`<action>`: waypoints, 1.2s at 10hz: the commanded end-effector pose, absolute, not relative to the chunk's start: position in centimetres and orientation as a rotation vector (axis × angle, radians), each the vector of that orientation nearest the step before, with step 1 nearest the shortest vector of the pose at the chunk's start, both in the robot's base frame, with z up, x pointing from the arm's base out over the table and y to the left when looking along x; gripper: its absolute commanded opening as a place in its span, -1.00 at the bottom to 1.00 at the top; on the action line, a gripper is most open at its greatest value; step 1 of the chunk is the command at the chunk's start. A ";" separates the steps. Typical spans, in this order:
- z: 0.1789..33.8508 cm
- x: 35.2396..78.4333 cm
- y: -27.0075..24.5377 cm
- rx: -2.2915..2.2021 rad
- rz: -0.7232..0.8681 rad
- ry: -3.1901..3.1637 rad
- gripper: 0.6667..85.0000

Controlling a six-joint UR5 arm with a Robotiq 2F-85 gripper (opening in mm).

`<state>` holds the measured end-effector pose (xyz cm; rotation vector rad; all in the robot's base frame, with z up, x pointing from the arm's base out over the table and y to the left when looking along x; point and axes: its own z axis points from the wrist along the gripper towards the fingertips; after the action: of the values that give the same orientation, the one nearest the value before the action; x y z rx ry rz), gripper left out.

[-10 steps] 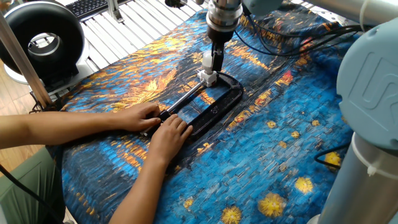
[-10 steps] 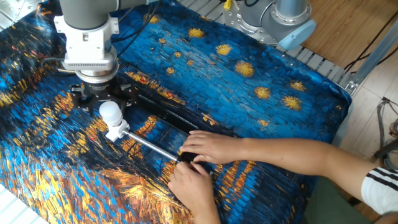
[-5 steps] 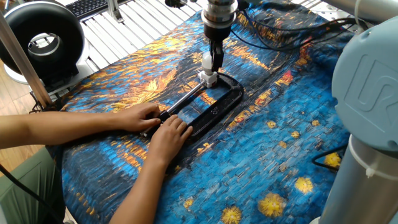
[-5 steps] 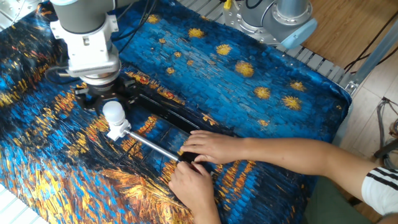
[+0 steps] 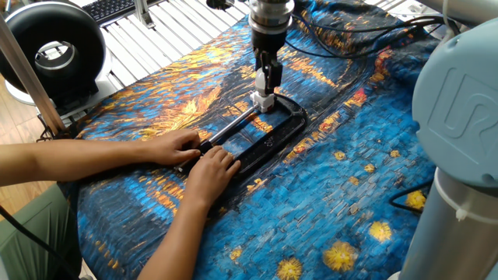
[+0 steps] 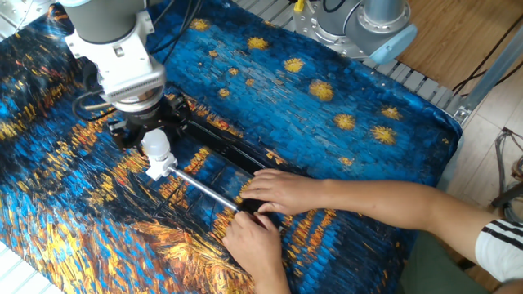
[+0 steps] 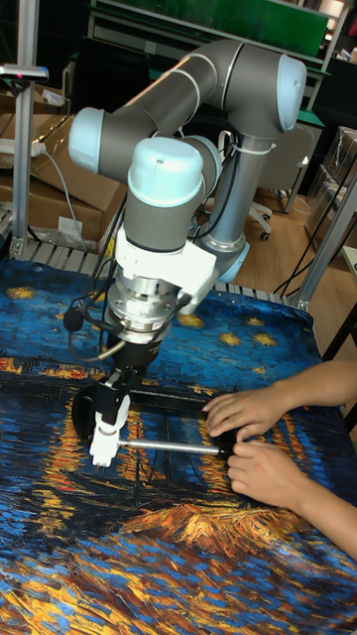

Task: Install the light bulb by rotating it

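Observation:
The light bulb (image 5: 261, 80) (image 6: 154, 144) (image 7: 110, 409) is a small white globe standing upright in a white socket block (image 5: 264, 100) (image 6: 160, 170) at one end of a black C-clamp (image 5: 274, 134). My gripper (image 5: 265, 76) (image 6: 152, 137) (image 7: 114, 395) comes straight down over it, its dark fingers (image 5: 273, 76) close against the globe's sides, shut on it. A person's two hands (image 5: 191, 148) (image 6: 278, 193) hold the clamp's other end and its steel rod (image 6: 204, 193).
The person's forearms (image 5: 70, 159) (image 6: 392, 204) reach in across the blue-and-orange painted cloth (image 5: 350, 187). A black round device (image 5: 50, 50) sits at the table's edge. Cables (image 5: 350, 35) trail behind my wrist. My arm's base (image 6: 368, 24) stands at the far corner.
My wrist has turned about its vertical axis and shifted slightly, with the bulb staying between the fingers. The person's hands have kept still on the clamp.

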<state>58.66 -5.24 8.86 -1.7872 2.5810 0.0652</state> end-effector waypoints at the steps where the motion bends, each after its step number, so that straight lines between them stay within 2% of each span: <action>1: 9.2 58.2 -5.3 -1.908 0.089 2.504 0.74; 6: 9.1 57.7 -5.4 -2.026 0.085 2.434 0.72; 12: 9.0 58.5 -5.7 -2.063 0.052 2.367 0.57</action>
<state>58.02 -5.84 8.94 -2.0575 2.3993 0.0569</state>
